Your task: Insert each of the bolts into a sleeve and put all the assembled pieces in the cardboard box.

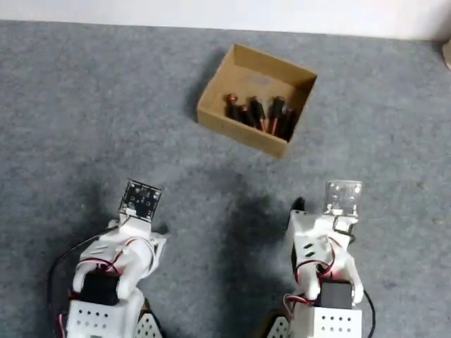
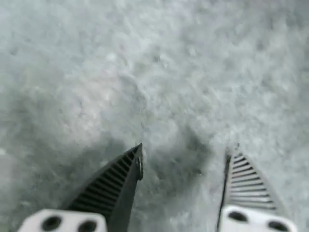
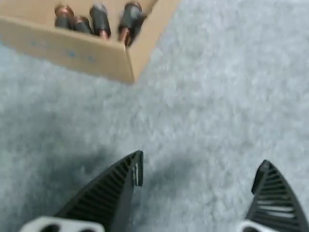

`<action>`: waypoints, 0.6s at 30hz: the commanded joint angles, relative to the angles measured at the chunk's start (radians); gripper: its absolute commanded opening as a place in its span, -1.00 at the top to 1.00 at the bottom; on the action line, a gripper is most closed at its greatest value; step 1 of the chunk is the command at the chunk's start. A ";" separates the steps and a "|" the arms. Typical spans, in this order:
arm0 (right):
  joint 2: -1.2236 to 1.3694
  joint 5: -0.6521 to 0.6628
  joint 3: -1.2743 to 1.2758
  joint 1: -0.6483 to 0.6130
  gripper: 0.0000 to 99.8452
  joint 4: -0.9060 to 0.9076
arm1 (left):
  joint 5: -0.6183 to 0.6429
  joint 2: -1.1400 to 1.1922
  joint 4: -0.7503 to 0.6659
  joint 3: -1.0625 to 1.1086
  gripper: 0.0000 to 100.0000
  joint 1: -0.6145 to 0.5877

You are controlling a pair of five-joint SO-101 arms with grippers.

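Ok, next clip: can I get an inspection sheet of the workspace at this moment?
Surface: grey carpet-like mat, lying flat.
Job's things: open brown cardboard box holding several copper-coloured bolts in black sleeves.
Clutter: nothing seen.
Grippers: left gripper open over bare mat; right gripper open, short of the box; both hold nothing.
Cables: red and black wires running along the arm bodies.
Surroundings: pale strip along the mat's far edge.
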 commanded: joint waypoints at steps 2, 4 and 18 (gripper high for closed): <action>0.002 -0.003 0.151 0.016 0.33 0.139 | -0.003 -0.005 0.075 0.022 0.47 0.015; 0.002 -0.003 0.151 0.016 0.33 0.214 | -0.002 -0.005 0.081 0.022 0.47 0.013; -0.007 -0.003 0.151 0.018 0.33 0.329 | -0.003 -0.005 0.081 0.022 0.47 0.015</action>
